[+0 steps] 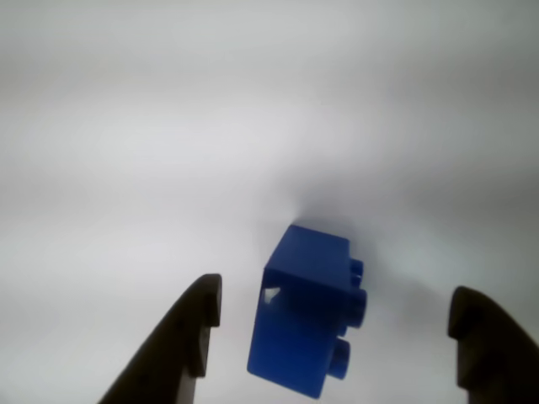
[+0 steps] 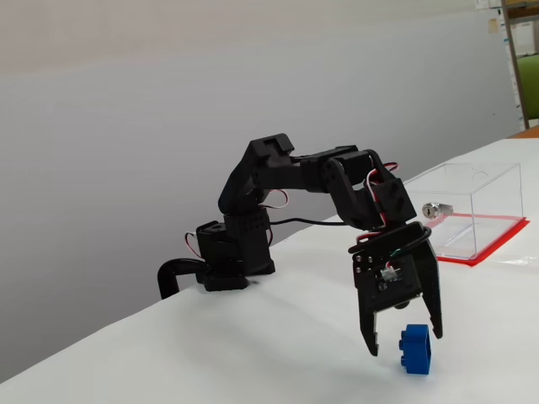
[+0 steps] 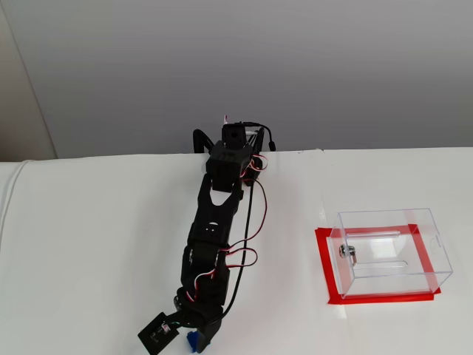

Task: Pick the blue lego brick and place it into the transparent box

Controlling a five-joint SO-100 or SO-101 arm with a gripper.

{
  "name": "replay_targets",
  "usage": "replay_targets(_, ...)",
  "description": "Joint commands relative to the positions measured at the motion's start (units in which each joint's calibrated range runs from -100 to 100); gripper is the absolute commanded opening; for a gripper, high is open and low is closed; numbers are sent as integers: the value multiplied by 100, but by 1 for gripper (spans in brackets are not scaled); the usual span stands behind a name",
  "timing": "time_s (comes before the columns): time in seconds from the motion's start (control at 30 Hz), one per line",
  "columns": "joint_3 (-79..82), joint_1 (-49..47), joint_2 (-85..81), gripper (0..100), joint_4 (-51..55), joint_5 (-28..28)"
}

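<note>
Soft, even light is washing over my white table (image 2: 253, 353), bright enough that the surface is bleaching out in my wrist view, with the corners dimming to grey. That view is looking fairly clear: my own fingers (image 1: 181, 337) are showing as dark, fuzzy wedges, and the blue lego brick (image 1: 307, 311) between them is looking crisp at its edges (a tiny white glint is sitting on its face). A faint grey shadow is spreading beside it. Both fixed views are staying sharper. In the side one, the transparent box (image 2: 467, 210) is catching pale reflections on its walls; from above, my arm (image 3: 218, 237) is casting almost no shadow.
</note>
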Motion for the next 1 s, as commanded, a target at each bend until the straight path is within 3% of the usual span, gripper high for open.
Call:
replay_targets(0.0,-380,-80,-33,30,-121,-50)
replay_targets(0.97,-389,-450,162,30,-173,-164)
